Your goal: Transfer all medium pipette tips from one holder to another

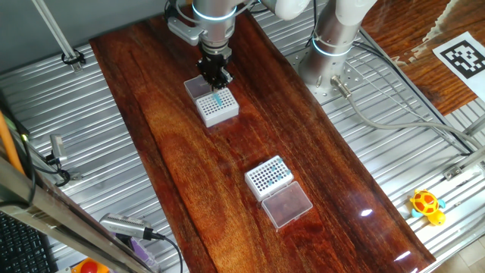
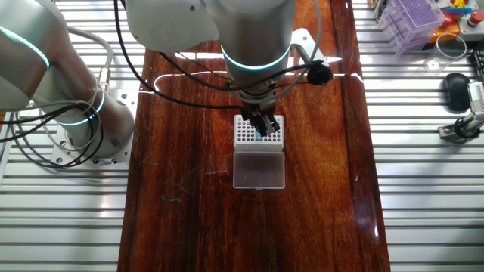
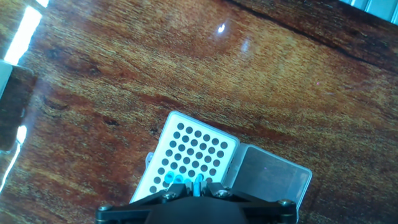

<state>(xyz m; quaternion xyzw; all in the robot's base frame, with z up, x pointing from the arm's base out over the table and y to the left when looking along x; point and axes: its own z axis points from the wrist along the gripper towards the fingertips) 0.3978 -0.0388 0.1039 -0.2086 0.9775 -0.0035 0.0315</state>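
Observation:
My gripper (image 1: pixel 217 79) hangs over a white rack (image 1: pixel 220 111) at the far end of the wooden table, shut on one teal medium pipette tip (image 1: pixel 218 99) that points down at the rack's hole grid. In the hand view the tip (image 3: pixel 198 183) sits pinched between the jaws of the gripper (image 3: pixel 196 186), with a couple more teal tips (image 3: pixel 173 180) in the rack (image 3: pixel 194 149) next to it. In the other fixed view the gripper (image 2: pixel 262 127) stands over the same rack (image 2: pixel 246 133). A second white rack (image 1: pixel 269 175) lies nearer, some of its holes showing teal.
Each rack has a clear lid beside it (image 1: pixel 286 205) (image 2: pixel 259 169) (image 3: pixel 272 178). The arm's base (image 1: pixel 333 57) is bolted right of the table. A yellow toy (image 1: pixel 427 205), cables and a tool (image 1: pixel 125 226) lie on the metal surround.

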